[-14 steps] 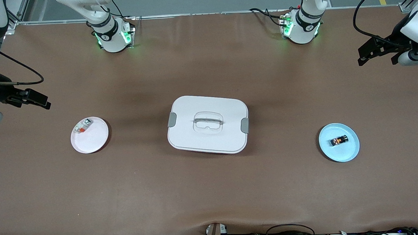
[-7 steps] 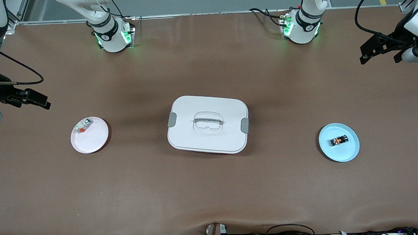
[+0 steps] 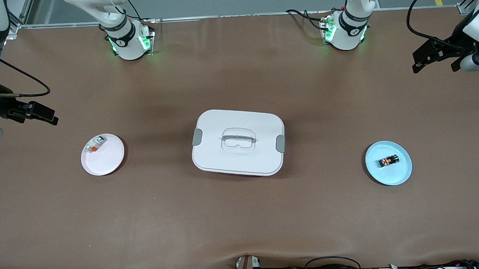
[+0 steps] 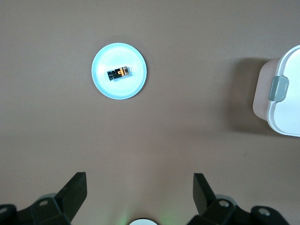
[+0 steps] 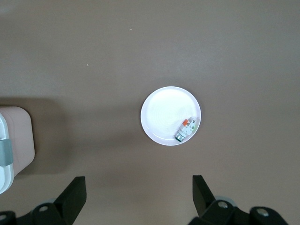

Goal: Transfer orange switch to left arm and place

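Observation:
The orange switch (image 3: 388, 160), a tiny black part with orange marks, lies on a blue plate (image 3: 393, 175) toward the left arm's end of the table. The left wrist view shows the switch (image 4: 120, 72) on its plate (image 4: 119, 91) too. The white box (image 3: 238, 142) with grey side clips sits mid-table; one edge of the box (image 4: 286, 103) shows in the left wrist view. My left gripper (image 3: 433, 68) hangs open and empty over bare table at its arm's end; the left gripper (image 4: 139, 180) is apart from the plate. My right gripper (image 3: 37, 117) waits open over its end; the right gripper (image 5: 138, 183) holds nothing.
A pink plate (image 3: 105, 161) toward the right arm's end carries a small white-grey part (image 3: 94, 144) with a red-orange end; the right wrist view shows this plate (image 5: 164, 112) and part (image 5: 186, 129). Cables run along the table's front edge (image 3: 331, 266).
My left gripper has barely moved. The right arm, the box and both plates have not moved.

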`<state>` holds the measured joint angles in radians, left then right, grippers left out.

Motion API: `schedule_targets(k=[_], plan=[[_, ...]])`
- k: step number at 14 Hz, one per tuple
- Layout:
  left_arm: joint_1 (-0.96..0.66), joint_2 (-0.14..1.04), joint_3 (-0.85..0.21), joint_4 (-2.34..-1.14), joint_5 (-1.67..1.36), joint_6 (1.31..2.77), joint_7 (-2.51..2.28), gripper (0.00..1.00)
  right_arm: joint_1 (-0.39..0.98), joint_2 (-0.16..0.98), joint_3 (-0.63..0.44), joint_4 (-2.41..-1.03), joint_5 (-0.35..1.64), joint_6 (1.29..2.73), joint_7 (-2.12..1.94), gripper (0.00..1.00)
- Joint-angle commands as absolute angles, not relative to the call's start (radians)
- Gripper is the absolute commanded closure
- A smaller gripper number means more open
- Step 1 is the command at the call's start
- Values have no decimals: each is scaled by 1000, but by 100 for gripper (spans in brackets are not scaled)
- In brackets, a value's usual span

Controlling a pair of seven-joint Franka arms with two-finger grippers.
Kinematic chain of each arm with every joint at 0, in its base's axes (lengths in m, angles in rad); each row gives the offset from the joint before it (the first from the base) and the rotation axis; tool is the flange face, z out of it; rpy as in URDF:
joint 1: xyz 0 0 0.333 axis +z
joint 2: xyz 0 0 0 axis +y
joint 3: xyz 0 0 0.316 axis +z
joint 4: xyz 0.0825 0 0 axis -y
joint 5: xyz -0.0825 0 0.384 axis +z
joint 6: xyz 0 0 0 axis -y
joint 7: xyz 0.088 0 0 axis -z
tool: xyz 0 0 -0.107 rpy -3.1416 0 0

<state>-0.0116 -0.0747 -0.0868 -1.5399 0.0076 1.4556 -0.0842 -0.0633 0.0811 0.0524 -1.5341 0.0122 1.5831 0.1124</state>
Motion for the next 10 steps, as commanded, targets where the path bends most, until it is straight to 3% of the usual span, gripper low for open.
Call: schedule_targets(k=[1, 7, 10], plan=[[-6, -83, -92, -1526, 25, 1434, -81, 0, -71, 83, 61, -1519, -9, 1568, 114, 0], [-8, -91, -92, -1537, 15, 1436, -78, 0, -69, 77, 61, -1520, -12, 1522, 126, 0], [-6, -92, -92, -1537, 14, 1442, -78, 0, -69, 17, 61, -1555, -11, 1531, 126, 0]])
